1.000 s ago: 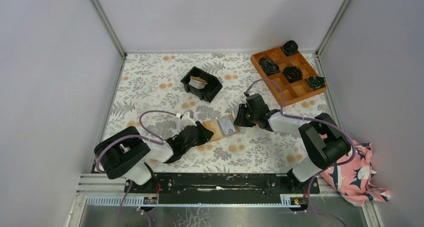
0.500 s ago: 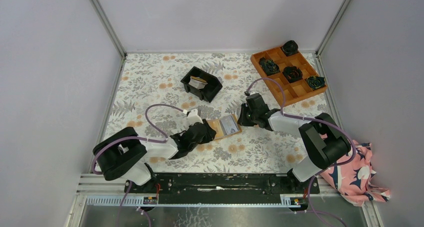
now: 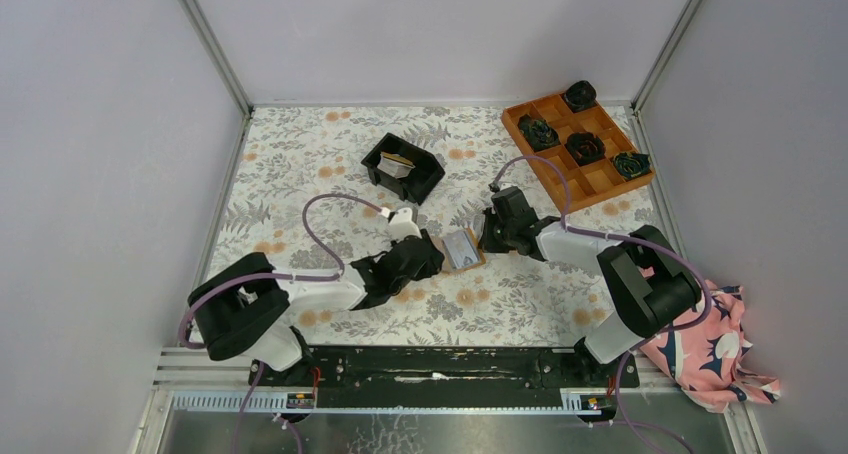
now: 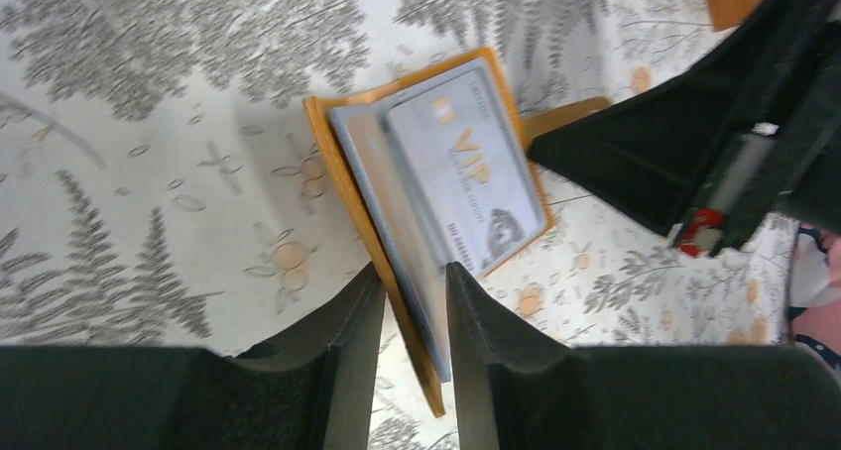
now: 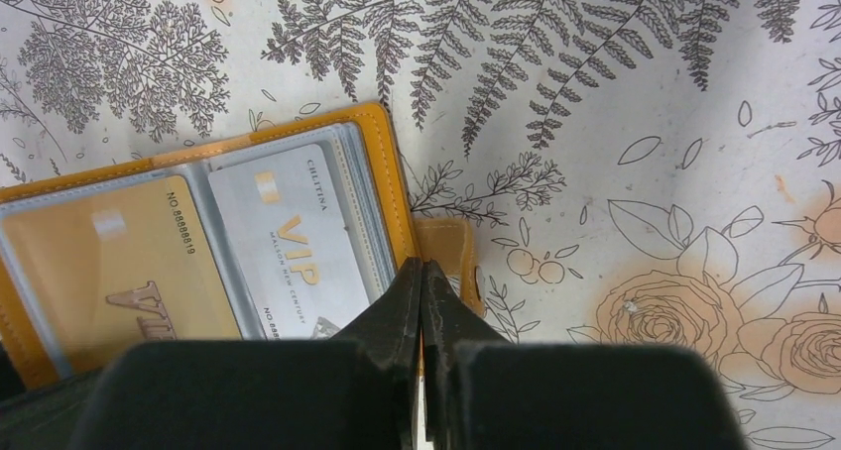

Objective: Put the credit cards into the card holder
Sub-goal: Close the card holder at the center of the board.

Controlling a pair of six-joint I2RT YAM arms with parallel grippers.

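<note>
Reaching in from the left, the left gripper (image 4: pixel 415 272) is seen at the near-left edge of the card holder (image 5: pixel 382 163), which lies opened on the flowered table (image 3: pixel 300 164) between the 2 arms. Its fingers are set part-way apart on either side of that edge, and the orange cover and blue leaf seem to be clamped between them. Behind this gripper, close to it, a black bin (image 3: pixel 430 174) is stood, with pale cards (image 3: pixel 397 166) leaning inside it. In the holder's clear pockets 2 cards are tucked: a gold card (image 5: pixel 109 262) on the left page and a silver card (image 5: pixel 288 242) marked VIP on the right page. At the holder's right edge, beside its small tab (image 5: pixel 451 242), the right gripper (image 5: pixel 422 270) is closed completely, fingertip pressed to fingertip, with nothing visibly held. Further right, at the far corner, an orange tray (image 3: pixel 520 124) is set with 4 dark rosettes (image 3: pixel 584 147) in its compartments. A patterned pink cloth (image 3: pixel 705 359) is bunched at the table's near-right corner.
</note>
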